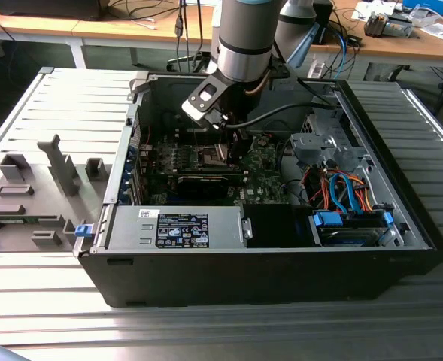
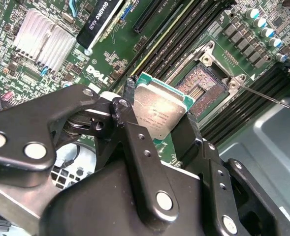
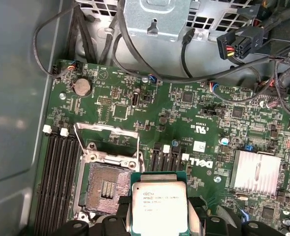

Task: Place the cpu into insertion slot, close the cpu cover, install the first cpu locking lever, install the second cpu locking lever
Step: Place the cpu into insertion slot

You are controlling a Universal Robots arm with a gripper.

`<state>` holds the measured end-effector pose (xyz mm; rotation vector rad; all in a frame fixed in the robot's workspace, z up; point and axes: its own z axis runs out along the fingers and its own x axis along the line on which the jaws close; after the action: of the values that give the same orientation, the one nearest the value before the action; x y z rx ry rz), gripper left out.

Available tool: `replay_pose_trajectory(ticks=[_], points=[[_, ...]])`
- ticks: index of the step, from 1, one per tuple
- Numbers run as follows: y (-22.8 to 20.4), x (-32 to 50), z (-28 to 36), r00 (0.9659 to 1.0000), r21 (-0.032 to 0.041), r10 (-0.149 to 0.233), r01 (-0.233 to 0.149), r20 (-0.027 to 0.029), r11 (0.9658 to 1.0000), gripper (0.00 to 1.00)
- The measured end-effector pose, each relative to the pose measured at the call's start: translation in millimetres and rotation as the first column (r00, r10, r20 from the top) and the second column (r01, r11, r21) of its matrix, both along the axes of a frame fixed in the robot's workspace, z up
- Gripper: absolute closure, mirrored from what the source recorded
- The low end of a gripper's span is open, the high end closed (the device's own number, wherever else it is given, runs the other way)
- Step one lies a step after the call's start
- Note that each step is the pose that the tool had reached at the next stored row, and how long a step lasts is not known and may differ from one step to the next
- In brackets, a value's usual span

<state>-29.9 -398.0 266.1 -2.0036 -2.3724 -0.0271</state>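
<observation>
**Chip (image 2: 157, 108) pinched in the gripper (image 2: 155, 123) beside the open socket (image 2: 201, 86)**

In the exterior view the arm (image 1: 240, 37) reaches down into an open computer case (image 1: 266, 278) that lies on its side on a slatted metal table (image 1: 56, 98). The gripper hangs over the green circuit board (image 1: 262, 162), near the middle of the case.

In both wrist views the jaws are closed on the chip. One black finger (image 2: 135, 142) presses one edge and the other finger presses the opposite edge. The chip's silver-grey metal top faces the cameras and its green rim shows around it.

The chip is not in the socket. It hangs above the board just beside the socket, and in the first wrist view one of its corners overlaps the socket's near edge. The socket is bare, with its bed of contacts exposed inside the silver rim.

The cover (image 3: 105, 129) stands raised at the far side of the socket, so its cut-out centre shows the board behind it. A thin metal lever (image 2: 268, 94) sticks out to one side of the socket.

Rows of long memory slots (image 3: 61, 177) flank the socket. A finned silver heat sink (image 3: 255, 172) sits further along the board, and a coin battery (image 3: 81, 87) lies near the board's edge. A long black graphics card (image 1: 206, 180) stands beside the socket. Black cables (image 3: 135, 54) loop above the board.
</observation>
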Motion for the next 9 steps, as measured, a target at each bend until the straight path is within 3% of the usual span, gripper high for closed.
replay_pose_trajectory(ticks=[9], points=[[0.0,0.0,0.0,0.9997,0.0000,-0.026,0.026,0.0000,0.9997,0.46]])
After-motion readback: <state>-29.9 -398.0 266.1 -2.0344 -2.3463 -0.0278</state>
